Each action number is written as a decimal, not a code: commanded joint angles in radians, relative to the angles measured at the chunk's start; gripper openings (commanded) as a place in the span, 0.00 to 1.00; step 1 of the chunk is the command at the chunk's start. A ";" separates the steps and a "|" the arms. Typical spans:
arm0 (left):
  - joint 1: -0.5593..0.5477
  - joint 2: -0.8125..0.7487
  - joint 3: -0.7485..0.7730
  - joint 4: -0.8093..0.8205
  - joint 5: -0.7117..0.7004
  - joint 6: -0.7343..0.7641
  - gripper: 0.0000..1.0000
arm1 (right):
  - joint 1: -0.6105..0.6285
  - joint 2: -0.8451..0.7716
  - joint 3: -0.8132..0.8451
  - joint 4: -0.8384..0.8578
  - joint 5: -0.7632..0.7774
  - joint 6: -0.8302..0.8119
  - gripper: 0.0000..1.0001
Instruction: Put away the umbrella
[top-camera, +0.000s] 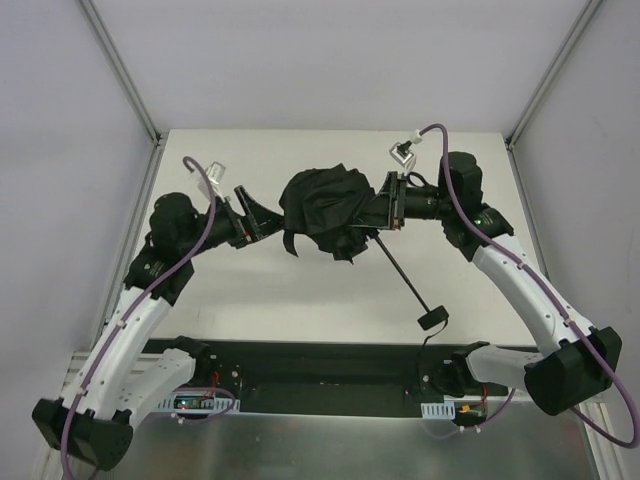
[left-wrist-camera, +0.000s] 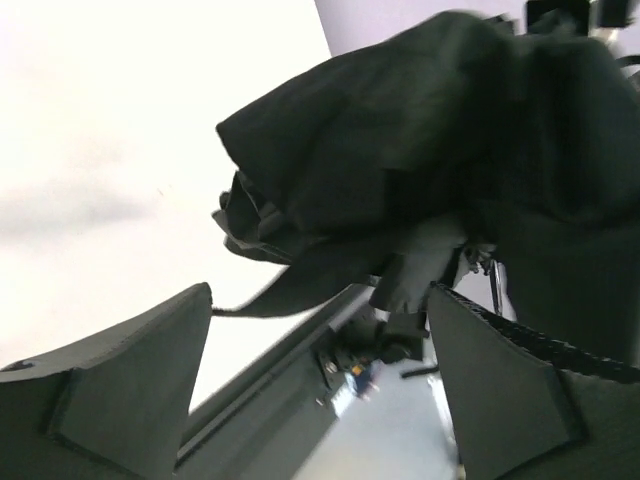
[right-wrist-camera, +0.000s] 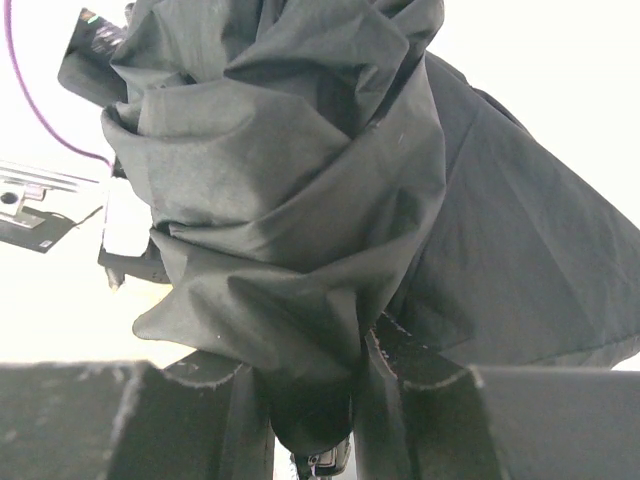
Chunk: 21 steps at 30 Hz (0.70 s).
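White table (top-camera: 250, 300) is shown beneath crumpled matte umbrella (top-camera: 322, 208), pinched by right gripper (top-camera: 378, 212). At nine o'clock, left gripper (top-camera: 257, 216) is spread.

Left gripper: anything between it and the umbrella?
Nothing visible. The left gripper stands open right beside the umbrella, facing its bunched fabric; the right gripper clamps that fabric from the opposite side.

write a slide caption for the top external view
Right gripper, jaws shut on the bunched black fabric folding umbrella; left gripper, jaws open beside it.
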 joint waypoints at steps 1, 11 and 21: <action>0.007 0.137 0.010 0.162 0.261 -0.052 0.97 | -0.011 -0.005 0.078 0.096 -0.087 0.064 0.00; -0.027 0.229 -0.006 0.165 0.361 -0.051 0.40 | -0.019 0.024 0.076 0.147 -0.097 0.118 0.00; -0.020 0.086 -0.063 0.011 0.273 0.026 0.02 | -0.046 0.118 0.066 0.150 -0.159 0.164 0.00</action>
